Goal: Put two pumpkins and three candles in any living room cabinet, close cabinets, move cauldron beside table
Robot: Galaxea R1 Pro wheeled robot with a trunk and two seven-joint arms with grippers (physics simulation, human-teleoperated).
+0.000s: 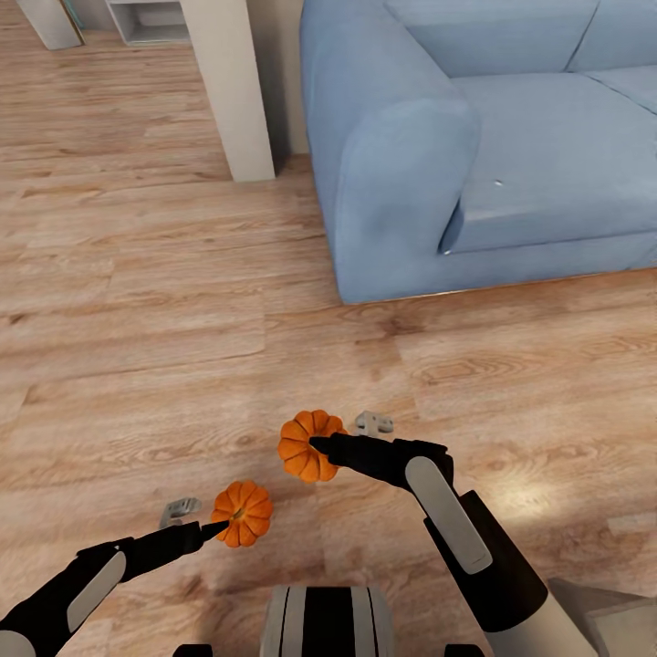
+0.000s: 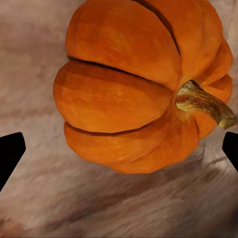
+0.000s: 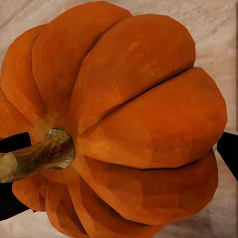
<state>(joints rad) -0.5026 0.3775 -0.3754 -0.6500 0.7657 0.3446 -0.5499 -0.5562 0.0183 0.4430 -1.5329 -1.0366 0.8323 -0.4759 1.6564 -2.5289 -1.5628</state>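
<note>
Holding: only the right arm carries one small ribbed orange pumpkin above the wooden floor (image 1: 164,301), low in the head view.
Left gripper (image 1: 217,526): its dark fingers reach forward to the near side of the left pumpkin (image 1: 243,513); they are open around it, with a gap between fingertips and rind.
Left pumpkin, wrist view: the left pumpkin (image 2: 134,89) sits between two black fingertips (image 2: 10,153) at the edges of the frame, stem (image 2: 206,104) pointing sideways, blurred floor planks behind it.
Right gripper (image 1: 321,445): closed on the right pumpkin (image 1: 306,447), its black fingers pressed against the side that faces the arm.
Right pumpkin, wrist view: the right pumpkin (image 3: 124,124) lies close to the camera with its woody stem (image 3: 34,159) toward one dark fingertip (image 3: 15,144), the other fingertip showing at the opposite edge.
Position of the pair: the right pumpkin is farther forward than the left one; the two are apart, not touching.
Small grey pieces: one grey bracket-like wrist part shows just beside the left gripper and another (image 1: 373,422) just beside the right pumpkin.
Sofa (image 1: 474,146): light blue, standing on the floor ahead and to the right, well apart from both pumpkins.
Pillar (image 1: 228,82): a pale upright column stands just beside the sofa's armrest.
Robot base (image 1: 328,620): striped black and white, at the bottom centre of the head view.
</note>
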